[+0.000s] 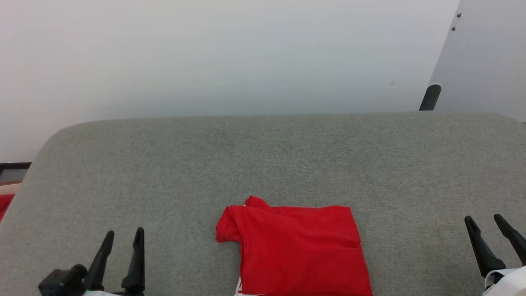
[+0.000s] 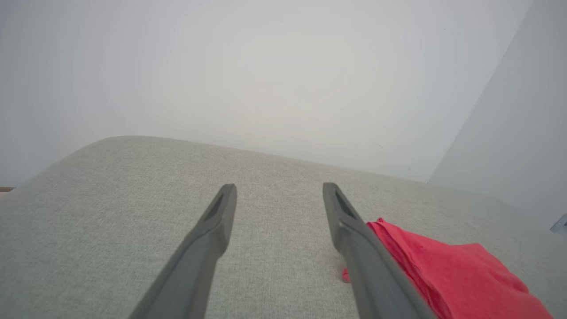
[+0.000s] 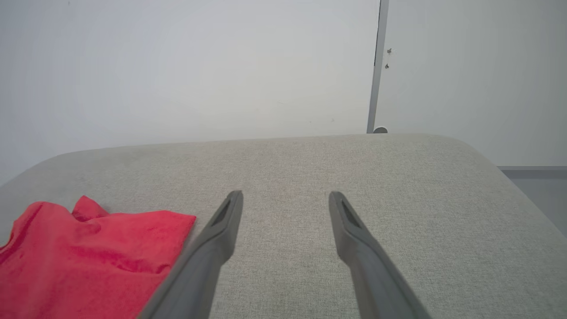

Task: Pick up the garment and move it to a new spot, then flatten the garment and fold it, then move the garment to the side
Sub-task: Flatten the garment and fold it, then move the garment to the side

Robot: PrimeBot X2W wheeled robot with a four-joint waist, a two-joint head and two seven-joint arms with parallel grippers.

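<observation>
Left gripper (image 1: 124, 235) and right gripper (image 1: 484, 222): fingers wide apart, both holding nothing.
The folded red garment (image 1: 296, 246) lies between them on the grey cushion (image 1: 263, 156), touching neither. Behind the cushion is a white wall (image 1: 205, 53), with a dark post (image 1: 430, 97) far right.

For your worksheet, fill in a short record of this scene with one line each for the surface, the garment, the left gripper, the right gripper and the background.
surface: grey fabric-covered surface with rounded far corners
garment: red garment, folded to a rough rectangle, lying flat on the surface between the two grippers; a sliver of white at its lower left edge; its near end is cut off by the head view's bottom edge
left gripper: left gripper open, holding nothing, apart from the garment
right gripper: right gripper open, holding nothing, apart from the garment
background: plain pale wall
</observation>
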